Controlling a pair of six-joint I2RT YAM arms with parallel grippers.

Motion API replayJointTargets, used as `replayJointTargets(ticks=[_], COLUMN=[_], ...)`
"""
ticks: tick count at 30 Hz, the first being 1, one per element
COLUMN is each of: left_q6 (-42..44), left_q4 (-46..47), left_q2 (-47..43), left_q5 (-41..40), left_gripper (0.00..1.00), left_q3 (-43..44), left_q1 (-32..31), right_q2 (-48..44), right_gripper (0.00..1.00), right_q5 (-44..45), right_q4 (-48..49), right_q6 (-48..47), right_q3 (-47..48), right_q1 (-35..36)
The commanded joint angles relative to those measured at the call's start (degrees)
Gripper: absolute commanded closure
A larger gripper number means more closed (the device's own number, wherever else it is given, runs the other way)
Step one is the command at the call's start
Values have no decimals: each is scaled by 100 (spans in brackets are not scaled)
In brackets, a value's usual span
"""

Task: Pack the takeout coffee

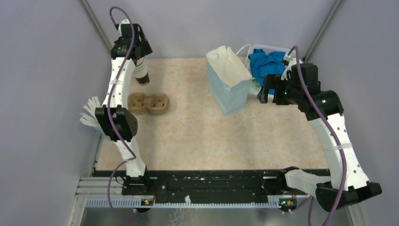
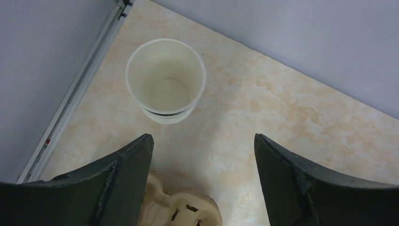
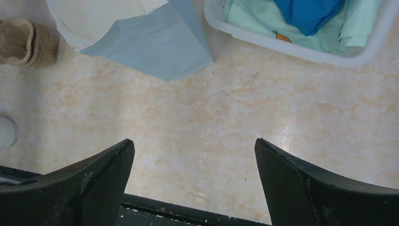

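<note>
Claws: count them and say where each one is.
2. The left claw hangs open near the cup stack at the far left of the table; the right claw hangs open near the blue paper bag and white bin.

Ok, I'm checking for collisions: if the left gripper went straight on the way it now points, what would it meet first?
Probably the stack of lidless cups, standing open-mouthed ahead of the left gripper, slightly left of its midline; otherwise bare table. Depth is unclear.
</note>
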Motion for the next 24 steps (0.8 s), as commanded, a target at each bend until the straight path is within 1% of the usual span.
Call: replayJointTargets(ticks=[1,4,6,8,9,11,13,19,24], left_q6=[-192,-183,-85,-65,-63,7,53,99,93], left_q4=[-396,-429,-413,-494,-531,-485,-421,-374,-308], left_q2=[342,460,546,699,796,913,1016,1296,1425], left_q5=[-129,22,291,557,698,926,1080,1170,1228], left_gripper=[18,24,28,32,37,40,40,42,55], left_q3=[660,647,627,720,768,815,883,1148,1182], left_q1=[563,865,1048,1198,1247,1299,1307,1308,1312], right_q2=[13,60,85,109,129,168,194,333,394], right_gripper=[1,1,1,1,1,1,1,1,1], right_q5=[360,414,430,437,439,427,432,390,380], right_q4=[308,419,496,562,585,626,669,751,787], right_q6=[-62,-89,-114,-133,-140,-151,-160,-193,-200], right_q3=[77,34,-16,-65,-83,-103,-120,-152,-155], right_q1=[-13,-13,-13,-13,-12,-13,-13,-17,-13])
